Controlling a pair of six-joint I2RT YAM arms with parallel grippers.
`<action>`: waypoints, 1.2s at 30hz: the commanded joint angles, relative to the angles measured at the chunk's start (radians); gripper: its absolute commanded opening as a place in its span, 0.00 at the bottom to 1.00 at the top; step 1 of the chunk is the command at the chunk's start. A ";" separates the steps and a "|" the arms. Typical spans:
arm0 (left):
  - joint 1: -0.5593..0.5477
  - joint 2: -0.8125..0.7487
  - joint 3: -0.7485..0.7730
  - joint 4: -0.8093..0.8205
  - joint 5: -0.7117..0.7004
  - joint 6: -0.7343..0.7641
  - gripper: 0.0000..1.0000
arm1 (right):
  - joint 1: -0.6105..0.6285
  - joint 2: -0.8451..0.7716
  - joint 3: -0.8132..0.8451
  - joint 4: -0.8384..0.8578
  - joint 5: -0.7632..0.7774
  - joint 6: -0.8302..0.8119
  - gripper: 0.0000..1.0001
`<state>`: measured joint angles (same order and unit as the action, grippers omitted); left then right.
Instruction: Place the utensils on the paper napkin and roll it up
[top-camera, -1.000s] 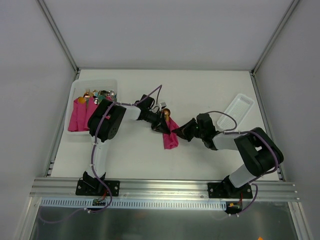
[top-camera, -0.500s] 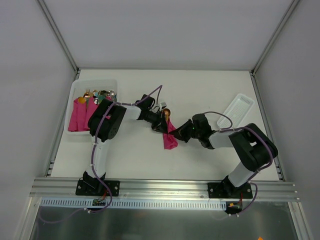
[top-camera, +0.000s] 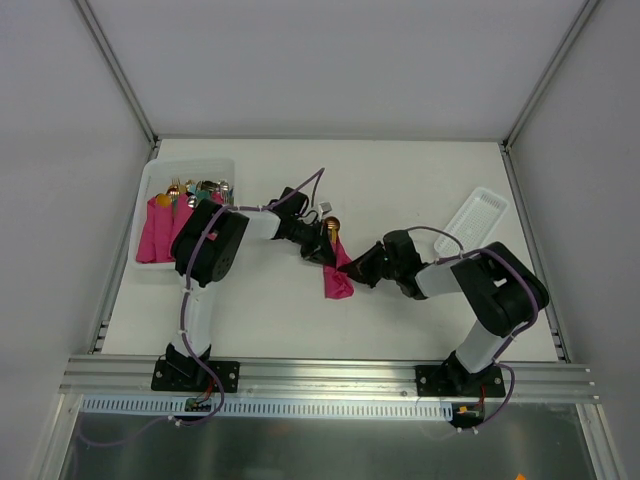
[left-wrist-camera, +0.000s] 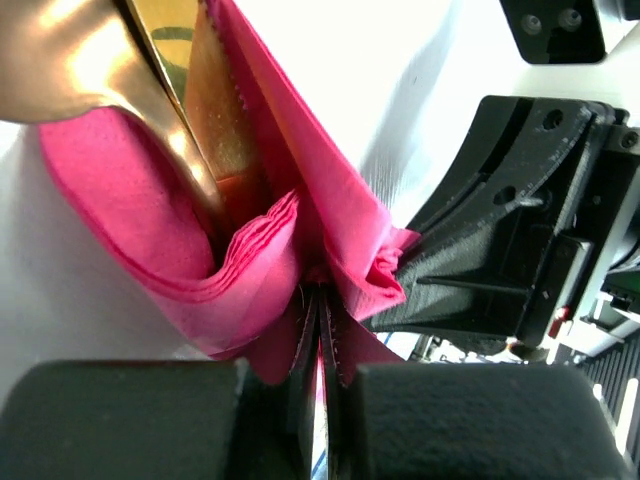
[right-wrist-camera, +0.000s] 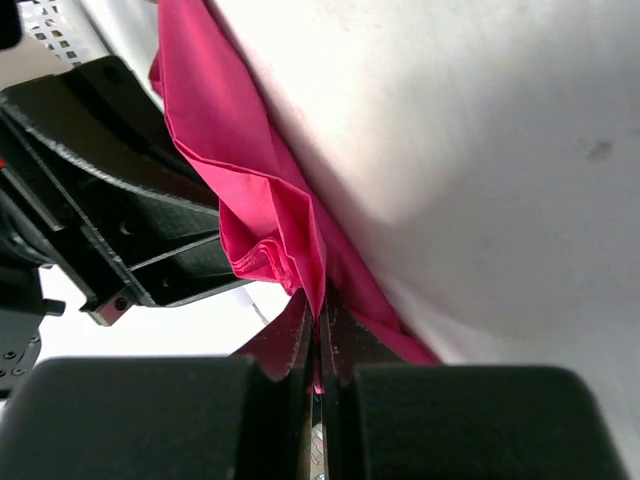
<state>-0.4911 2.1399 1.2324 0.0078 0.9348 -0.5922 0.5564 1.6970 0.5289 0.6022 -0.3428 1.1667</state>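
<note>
The magenta paper napkin (top-camera: 339, 279) lies folded around the gold-copper utensils in the middle of the table; a round spoon bowl (top-camera: 332, 224) sticks out at its far end. My left gripper (top-camera: 327, 252) is shut on the napkin's left side; the left wrist view shows the napkin (left-wrist-camera: 250, 250) pinched between its pads, with gold utensil metal (left-wrist-camera: 190, 120) inside the fold. My right gripper (top-camera: 352, 272) is shut on the napkin's right edge (right-wrist-camera: 290, 230), with the left gripper's black body right behind it.
A clear bin (top-camera: 160, 175) at the back left holds other pink napkin bundles (top-camera: 158, 232) with mixed cutlery tips. A white tray (top-camera: 476, 220) lies at the back right. Frame posts and side walls bound the table.
My right gripper has moved down a little, still shut on the napkin's right edge. The left gripper and the napkin bundle have hardly moved.
</note>
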 joint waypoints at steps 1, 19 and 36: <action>-0.001 -0.080 -0.014 -0.002 -0.018 0.046 0.01 | 0.013 0.021 -0.026 -0.036 0.019 -0.001 0.00; 0.000 -0.195 -0.152 0.003 0.071 0.091 0.00 | 0.000 0.021 -0.040 -0.036 0.016 -0.002 0.00; 0.002 -0.052 -0.162 0.139 0.052 -0.003 0.00 | -0.001 0.004 -0.033 -0.036 0.007 -0.001 0.00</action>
<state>-0.4889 2.0560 1.0588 0.1081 0.9894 -0.5858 0.5579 1.6978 0.5003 0.6003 -0.3462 1.1698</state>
